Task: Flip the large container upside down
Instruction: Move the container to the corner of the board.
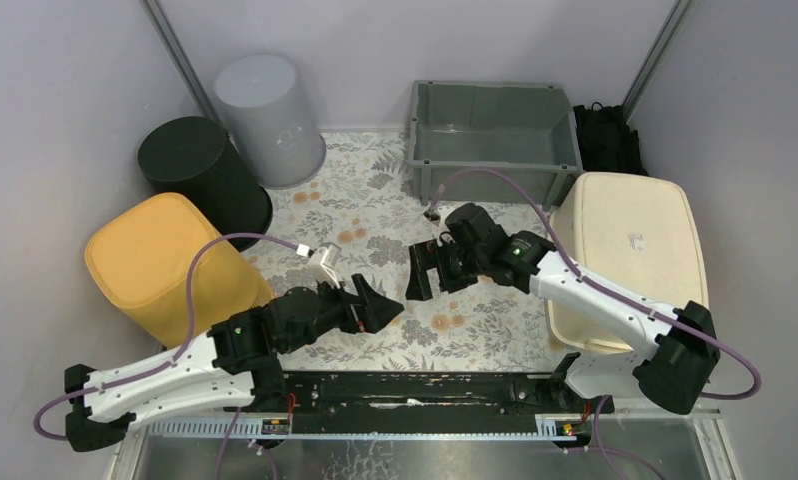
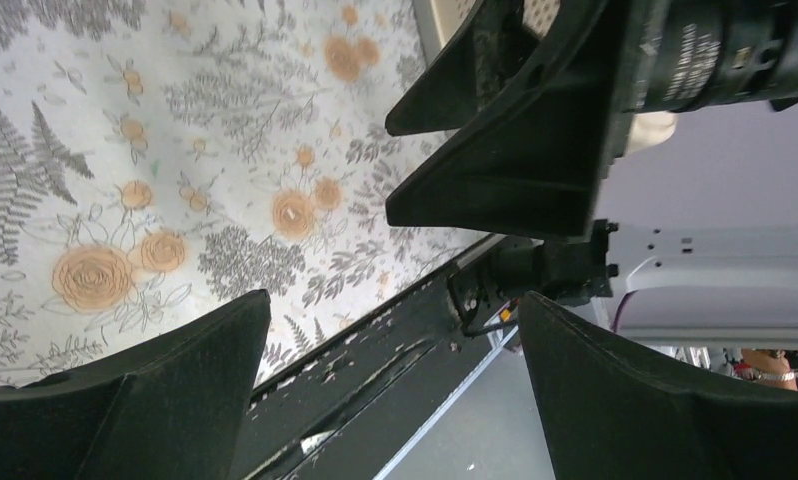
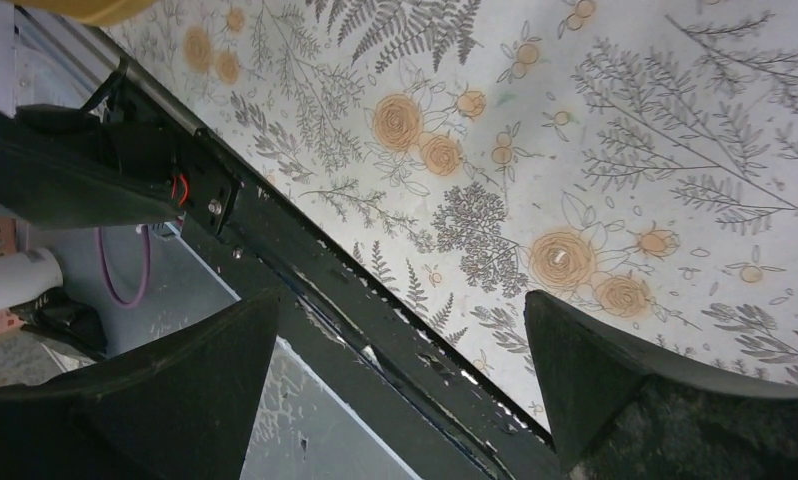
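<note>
A grey open-topped tote (image 1: 491, 138) stands upright at the back of the table. A large cream container (image 1: 630, 255) lies bottom-up at the right. A yellow container (image 1: 165, 265) lies bottom-up at the left. My left gripper (image 1: 383, 306) is open and empty over the floral mat in the middle, pointing right. My right gripper (image 1: 422, 272) is open and empty just right of it, pointing left. In the left wrist view my left gripper (image 2: 395, 390) frames the table's front rail, with the right gripper's fingers (image 2: 515, 140) above. The right gripper (image 3: 400, 390) is open in its own view.
A black bucket (image 1: 200, 175) and a grey bucket (image 1: 270, 118) stand bottom-up at the back left. A black bag (image 1: 605, 135) sits behind the cream container. A black rail (image 1: 415, 390) runs along the near edge. The floral mat (image 1: 365, 200) covers the table.
</note>
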`<state>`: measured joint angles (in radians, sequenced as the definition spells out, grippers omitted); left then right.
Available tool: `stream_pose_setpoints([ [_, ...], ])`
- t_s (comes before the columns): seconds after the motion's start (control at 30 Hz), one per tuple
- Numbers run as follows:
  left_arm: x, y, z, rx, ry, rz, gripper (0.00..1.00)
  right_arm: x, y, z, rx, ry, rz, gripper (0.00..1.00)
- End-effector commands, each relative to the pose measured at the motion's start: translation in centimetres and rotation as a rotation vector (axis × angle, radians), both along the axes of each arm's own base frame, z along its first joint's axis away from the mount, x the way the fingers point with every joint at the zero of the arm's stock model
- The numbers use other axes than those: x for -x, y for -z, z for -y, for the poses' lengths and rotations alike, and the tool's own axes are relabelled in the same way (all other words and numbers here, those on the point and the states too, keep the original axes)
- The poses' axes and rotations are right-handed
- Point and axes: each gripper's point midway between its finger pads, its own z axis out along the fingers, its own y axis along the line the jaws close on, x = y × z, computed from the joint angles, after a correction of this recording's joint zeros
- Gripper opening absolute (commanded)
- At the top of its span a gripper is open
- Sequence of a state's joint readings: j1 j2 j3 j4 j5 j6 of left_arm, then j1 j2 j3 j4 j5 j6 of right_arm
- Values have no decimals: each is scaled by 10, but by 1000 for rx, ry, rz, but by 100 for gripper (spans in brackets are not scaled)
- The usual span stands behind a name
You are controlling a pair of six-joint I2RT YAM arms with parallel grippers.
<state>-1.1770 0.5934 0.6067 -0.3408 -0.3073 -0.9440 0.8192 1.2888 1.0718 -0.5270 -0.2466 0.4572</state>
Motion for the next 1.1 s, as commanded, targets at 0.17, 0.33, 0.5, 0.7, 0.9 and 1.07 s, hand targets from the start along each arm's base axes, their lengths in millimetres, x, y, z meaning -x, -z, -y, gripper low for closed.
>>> stream_pose_setpoints([
  [0.17, 6, -3, 15, 75, 44, -29, 100, 20, 41, -13, -17, -15, -85, 100],
  [0.33, 2, -2, 8, 97, 1, -22, 100, 33, 77, -1, 15, -1, -136, 99],
  [0.5, -1, 1, 6, 151, -7, 16, 100, 32, 86, 2, -28, 50, -112, 100],
  [0.7, -8, -1, 18, 34, 26, 83, 100, 22, 81, 0, -52, 69, -52, 99],
  [0.9, -34, -9, 55, -12, 107, 137, 100, 17, 77, 5, -48, 85, -7, 100],
  [1.07, -80, -18, 65, 53, 130, 121, 100, 17, 74, 13, -58, 117, 15, 99],
])
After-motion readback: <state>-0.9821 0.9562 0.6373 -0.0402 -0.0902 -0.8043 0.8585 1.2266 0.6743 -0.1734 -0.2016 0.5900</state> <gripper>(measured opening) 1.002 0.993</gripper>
